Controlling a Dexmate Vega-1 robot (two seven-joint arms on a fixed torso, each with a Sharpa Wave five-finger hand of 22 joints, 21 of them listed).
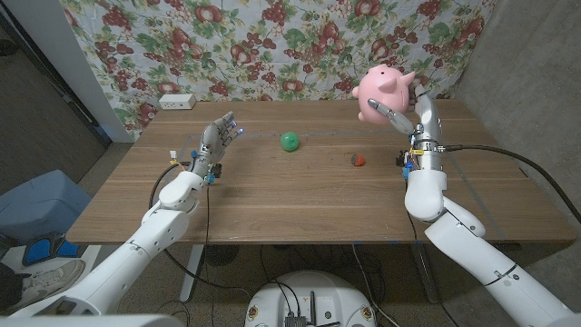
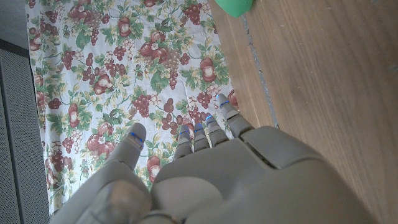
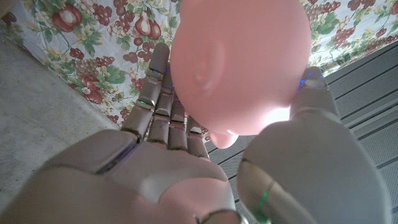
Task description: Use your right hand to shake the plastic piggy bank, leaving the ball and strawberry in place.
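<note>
Piggy bank (image 1: 382,92), pink plastic, sits up in the air in the right hand (image 1: 413,116), lifted clear of the wooden table (image 1: 272,195) over its far right part, at about one o'clock from the table's middle in the head view. The hand grips it from below and from the side; seen from the right wrist, the fingers (image 3: 158,93) lie along one flank of the pink body and the thumb (image 3: 314,93) presses the other, so the bank is clasped between them. It lies to the left and slightly above the palm, toward ten o'clock, its snout and ears turned toward the flowered backdrop (image 1: 272,41). Since the bank is already off the wood, the shake looks ready to be made or is under way.

Green ball (image 1: 289,141) rests on the table near the middle, at roughly nine o'clock from the raised bank and well apart from it. Small red strawberry (image 1: 359,160) lies nearer, below the bank toward seven o'clock, yet apart from the right wrist.

Left hand (image 1: 218,141) stands over the table's left side with fingers spread and nothing in it, well apart from the ball
</note>
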